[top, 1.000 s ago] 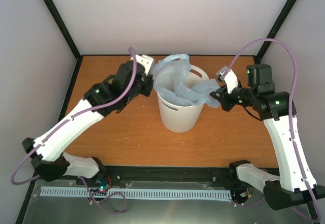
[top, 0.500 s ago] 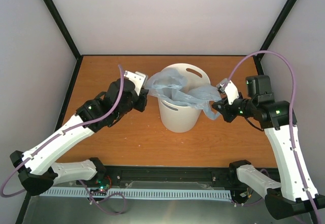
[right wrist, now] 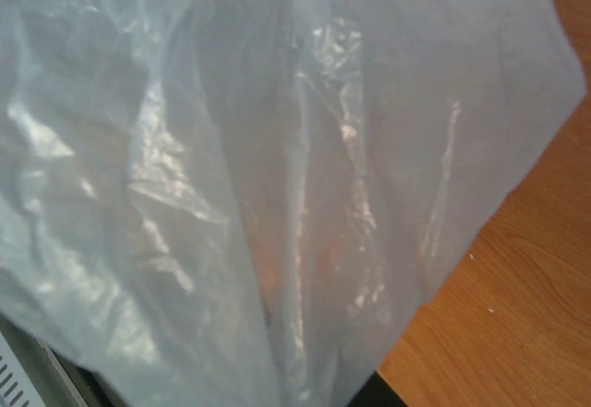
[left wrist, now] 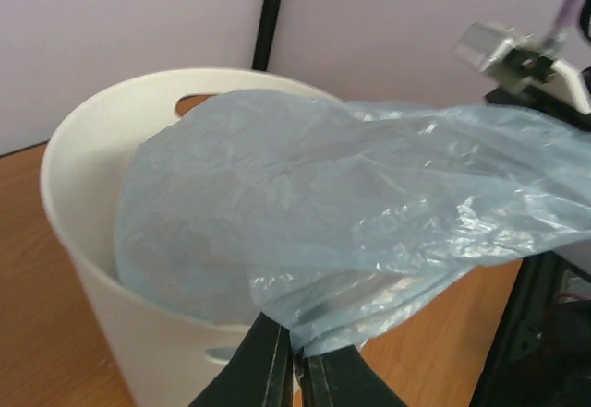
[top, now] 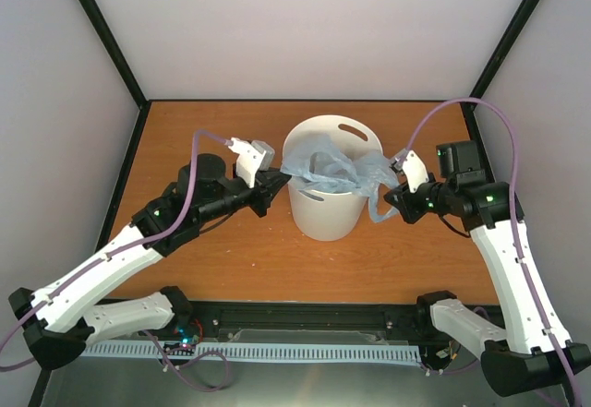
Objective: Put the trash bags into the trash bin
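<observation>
The off-white trash bin point(top: 323, 213) stands upright mid-table. The pale-blue trash bag point(top: 332, 172) lies stretched across its mouth, partly sagging inside, with one end draped over the right rim. My left gripper point(top: 280, 184) is at the bin's left rim, shut on the bag's left edge. In the left wrist view its jaws point(left wrist: 297, 370) pinch the bag point(left wrist: 369, 204) beside the bin point(left wrist: 83, 241). My right gripper point(top: 390, 198) is just right of the bin, shut on the bag's right end. In the right wrist view the bag point(right wrist: 259, 167) hides the fingers.
The orange wooden table point(top: 203, 130) is fenced by black frame posts and pale walls. Its near edge meets a black rail point(top: 305, 315) by the arm bases. The right arm's wrist point(left wrist: 517, 52) shows beyond the bin in the left wrist view.
My left gripper has moved from the bin's far-left rim toward the near side, pulling the bag's edge along. The bag now lies lower and flatter over the mouth. The right gripper sank slightly.
</observation>
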